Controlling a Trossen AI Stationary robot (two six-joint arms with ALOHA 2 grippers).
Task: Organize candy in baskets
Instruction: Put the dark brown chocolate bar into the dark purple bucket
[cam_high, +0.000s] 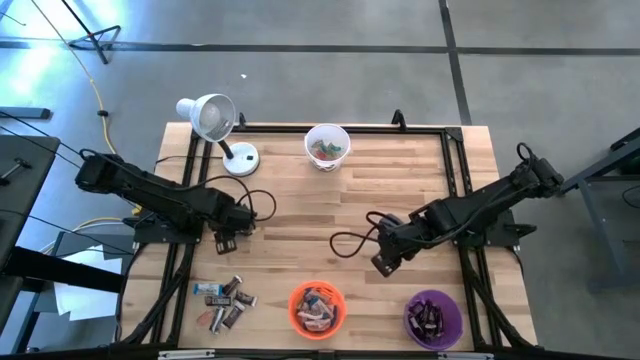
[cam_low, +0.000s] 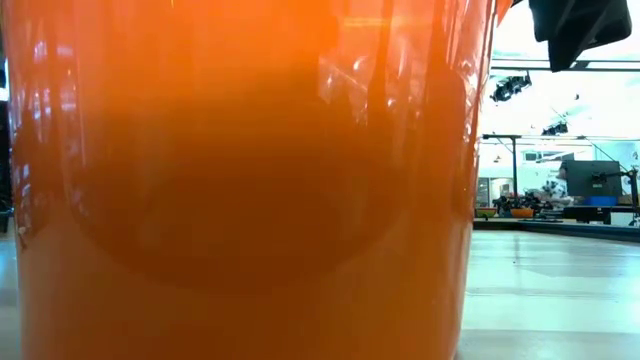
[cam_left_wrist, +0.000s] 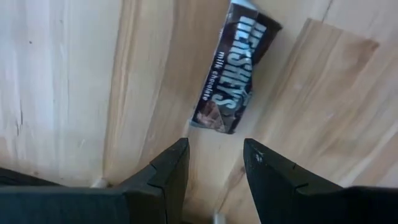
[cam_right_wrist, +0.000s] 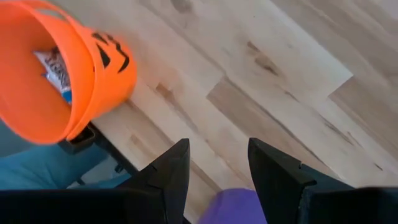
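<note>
at the frame's bottom, loose candy (cam_high: 225, 301) lies left of the orange basket (cam_high: 317, 308) and purple basket (cam_high: 433, 318). mid-frame, left tool (cam_high: 224, 240) and right tool (cam_high: 384, 262) hover released, empty, likely awaiting picks. white basket (cam_high: 327, 146) stands upper centre on the bench (cam_high: 300, 215).

light: bright, even | glare: floor top-left (high view) | blur: orange basket (cam_low: 240, 180) fills low view

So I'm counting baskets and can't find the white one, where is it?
In the high view the white basket stands at the table's far edge, near the middle, just right of the desk lamp.
</note>
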